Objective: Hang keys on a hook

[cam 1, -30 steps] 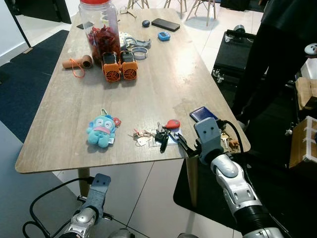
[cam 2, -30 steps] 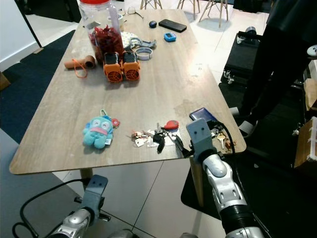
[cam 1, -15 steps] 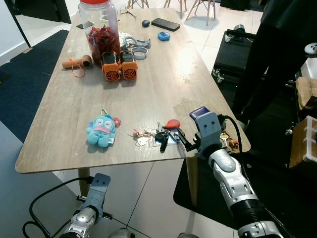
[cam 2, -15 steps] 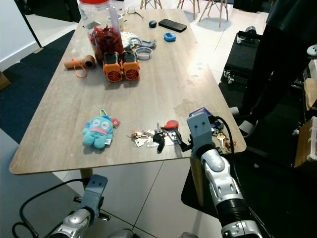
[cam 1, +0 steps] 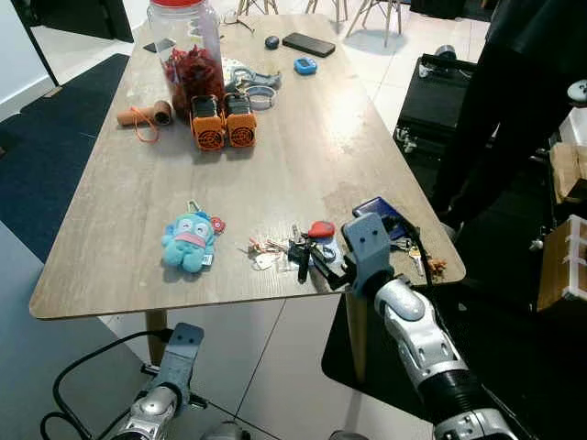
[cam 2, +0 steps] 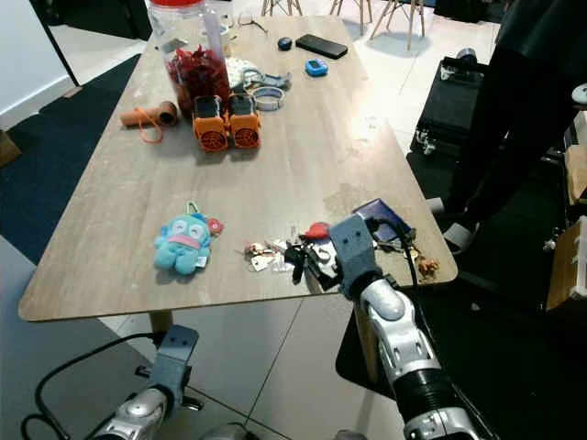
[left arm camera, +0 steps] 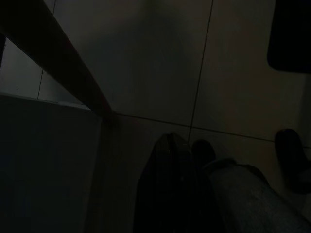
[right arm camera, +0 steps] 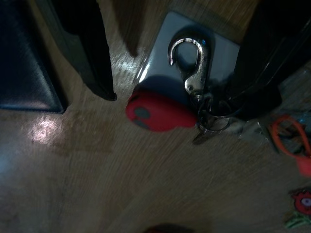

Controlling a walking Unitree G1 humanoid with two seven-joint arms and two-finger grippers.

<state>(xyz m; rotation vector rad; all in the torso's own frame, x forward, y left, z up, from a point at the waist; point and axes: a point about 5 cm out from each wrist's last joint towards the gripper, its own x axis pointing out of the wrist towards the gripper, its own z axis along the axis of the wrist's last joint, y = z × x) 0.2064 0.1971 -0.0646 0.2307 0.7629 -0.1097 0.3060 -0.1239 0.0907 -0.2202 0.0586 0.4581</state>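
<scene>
A long wooden counter (cam 1: 138, 211) stands on pale floor tiles, with a person in dark clothing at its far right side. The left pincer (cam 1: 186, 337) hangs idle below the counter's near edge; the dark wrist view does not settle whether its fingers are spread or pressed together. On the counter sit an orange-corded cardboard tube (cam 1: 147, 114), a red-lidded jar (cam 1: 186, 50) and two orange devices (cam 1: 223, 123). Nearer the front edge lies a blue plush toy (cam 1: 188, 243). Just right of it rests the bunch of keys (cam 1: 292, 250), with a red fob (right arm camera: 158, 112) and a silver clip (right arm camera: 191, 65). The right pincer (right arm camera: 175, 63) is spread, its fingers standing either side of the clip and fob. A dark blue wallet (cam 1: 385, 213) lies behind it.
</scene>
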